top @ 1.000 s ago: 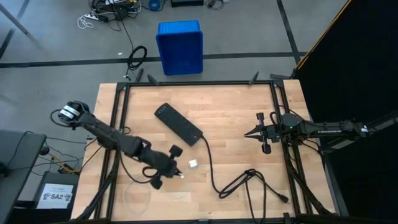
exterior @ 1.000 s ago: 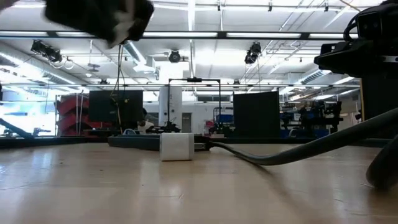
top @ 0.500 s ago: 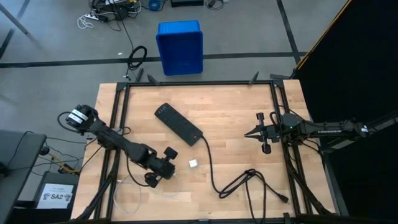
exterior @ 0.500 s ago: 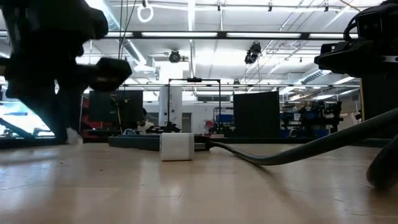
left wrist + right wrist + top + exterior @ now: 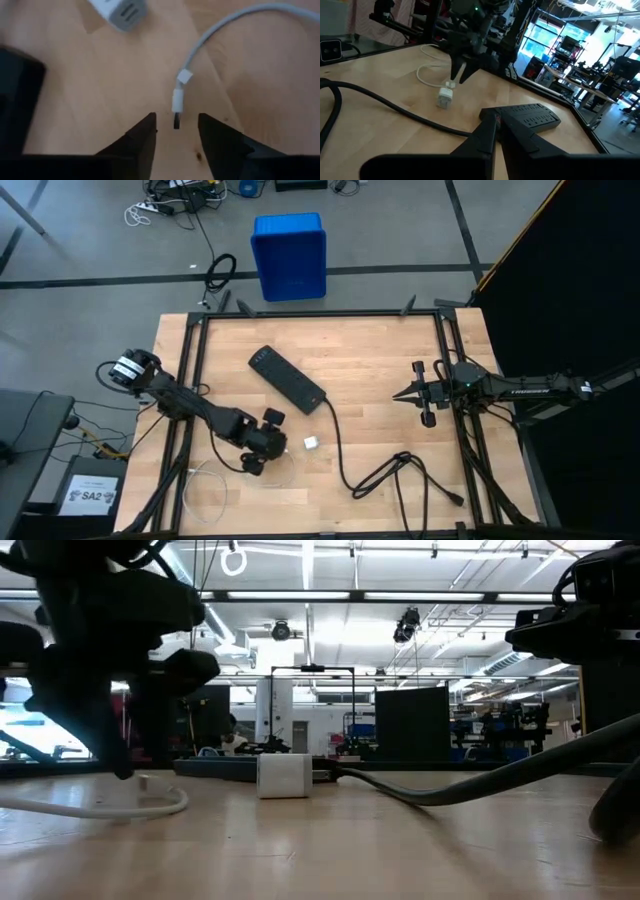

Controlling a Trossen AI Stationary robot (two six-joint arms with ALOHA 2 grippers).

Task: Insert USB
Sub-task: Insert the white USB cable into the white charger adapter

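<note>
The thin white USB cable (image 5: 213, 480) lies in a loose loop on the table's near left part. Its plug end (image 5: 177, 106) rests flat on the wood. The white charger cube (image 5: 311, 443) stands on the table just beyond the plug and also shows in the left wrist view (image 5: 120, 10). My left gripper (image 5: 176, 131) is open and low over the table, one fingertip on either side of the plug's tip without touching it. It also shows in the high view (image 5: 262, 442). My right gripper (image 5: 399, 395) is shut and empty, waiting above the table's right part.
A long black power strip (image 5: 287, 380) lies slanted at the table's far middle. Its thick black cord (image 5: 345, 460) runs toward the near edge and coils at the near right (image 5: 405, 470). A blue bin (image 5: 289, 256) stands on the floor beyond the far edge.
My left gripper has come down from well above the table to just over the wood. The white cable, which showed up at the gripper a second ago, now lies on the table in a loop, its plug flat in front of the fingers.
</note>
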